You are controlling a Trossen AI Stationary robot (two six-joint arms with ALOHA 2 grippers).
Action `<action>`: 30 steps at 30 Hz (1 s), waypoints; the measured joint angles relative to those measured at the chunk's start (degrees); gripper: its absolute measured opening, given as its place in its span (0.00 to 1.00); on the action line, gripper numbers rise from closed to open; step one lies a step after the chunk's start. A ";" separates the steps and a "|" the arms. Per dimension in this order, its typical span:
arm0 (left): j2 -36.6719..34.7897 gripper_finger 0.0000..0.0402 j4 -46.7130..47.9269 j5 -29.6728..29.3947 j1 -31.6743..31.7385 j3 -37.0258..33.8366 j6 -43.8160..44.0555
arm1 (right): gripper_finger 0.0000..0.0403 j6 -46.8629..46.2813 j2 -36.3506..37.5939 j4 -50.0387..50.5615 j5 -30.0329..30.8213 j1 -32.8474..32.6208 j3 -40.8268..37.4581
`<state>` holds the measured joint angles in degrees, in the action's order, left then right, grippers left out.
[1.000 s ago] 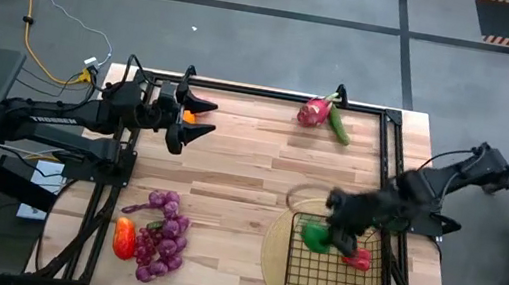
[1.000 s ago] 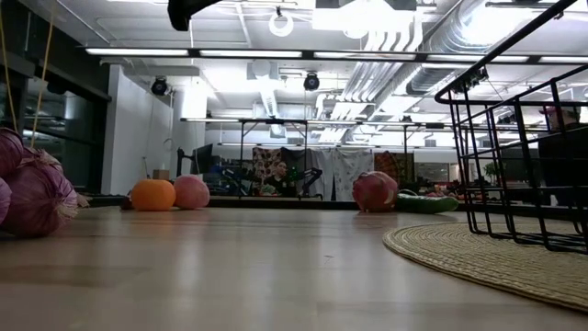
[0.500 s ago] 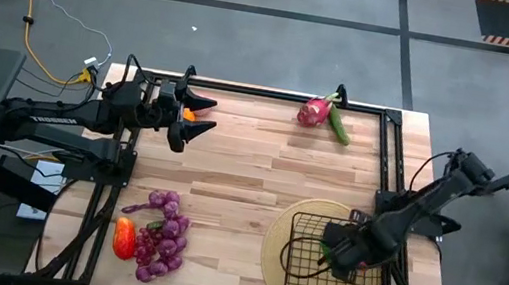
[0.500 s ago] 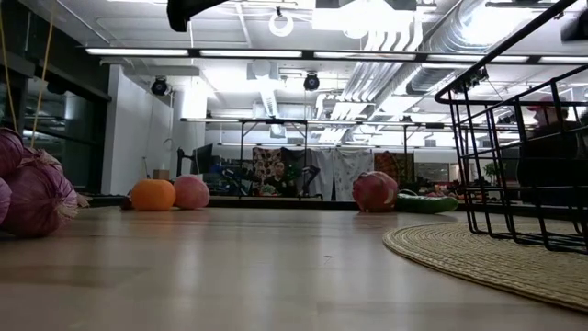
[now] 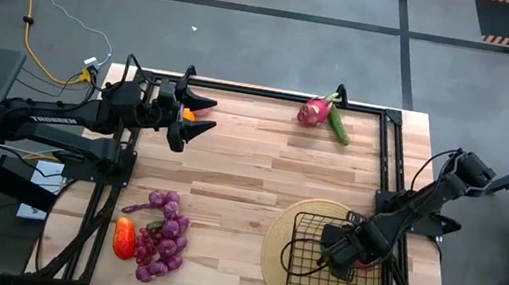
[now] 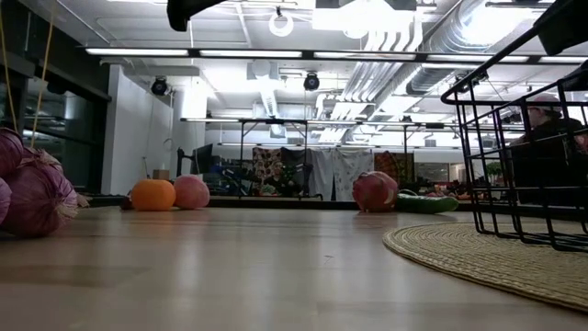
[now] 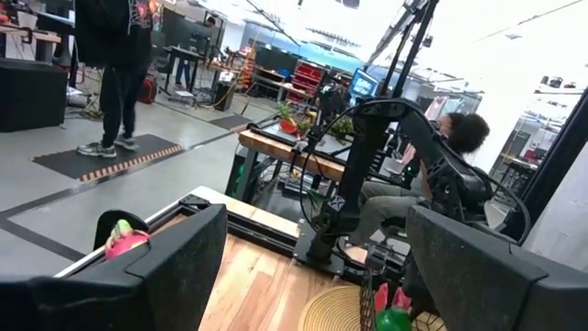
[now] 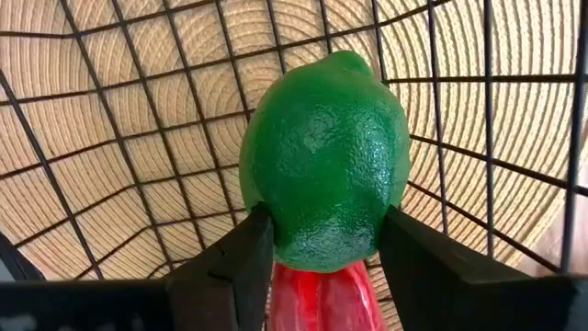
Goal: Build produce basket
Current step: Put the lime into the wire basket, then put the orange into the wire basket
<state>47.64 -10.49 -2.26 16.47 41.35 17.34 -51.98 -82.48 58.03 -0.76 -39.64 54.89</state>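
Right gripper (image 8: pixel 317 276) clamps a pebbled green lime (image 8: pixel 323 161) with a red piece beneath, inside basket (image 5: pixel 300 276); high view hides it. Left gripper (image 5: pixel 199 119) at ten o'clock, spread

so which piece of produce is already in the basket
The green lime, clamped in the right pincer inside the basket. The dragon fruit, cucumber, orange and grapes lie on the table.

Basket (image 5: pixel 301 271) wires hem the right pincer (image 5: pixel 337 256); table (image 5: pixel 251 162) middle lies open
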 joint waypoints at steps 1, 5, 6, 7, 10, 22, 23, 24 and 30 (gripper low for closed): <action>0.00 0.81 -0.01 -0.11 0.00 0.02 0.00 | 0.42 0.44 0.00 -0.01 -0.17 0.00 0.00; 0.00 0.81 -0.01 -0.13 0.00 0.02 0.00 | 0.45 2.14 0.00 -0.12 -0.51 0.20 0.00; 0.00 0.81 -0.01 -0.13 0.00 0.02 0.00 | 0.47 2.52 0.00 -0.12 -1.02 0.45 0.00; 0.00 0.81 -0.01 -0.14 0.00 0.02 0.00 | 0.50 2.73 0.00 -0.12 -1.65 0.70 0.00; 0.00 0.81 -0.01 -0.14 0.00 0.02 0.00 | 0.57 3.49 0.00 -0.21 -2.96 1.65 0.00; 0.00 0.81 0.03 -0.13 0.00 0.02 0.00 | 0.69 10.29 3.64 10.03 -4.56 3.39 9.04; 0.00 0.81 0.03 -0.13 0.00 0.02 0.00 | 0.69 9.27 4.91 10.14 -5.20 3.40 10.04; 0.00 0.81 0.03 -0.13 0.00 0.02 0.00 | 0.69 7.95 6.29 9.96 -5.66 3.72 11.02; 0.00 0.81 0.05 -0.13 0.00 0.02 0.00 | 0.69 0.96 15.39 2.66 5.12 11.32 16.87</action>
<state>47.64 -10.44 -2.39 16.47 41.36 17.34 -51.02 -67.08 60.69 4.36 -28.32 71.77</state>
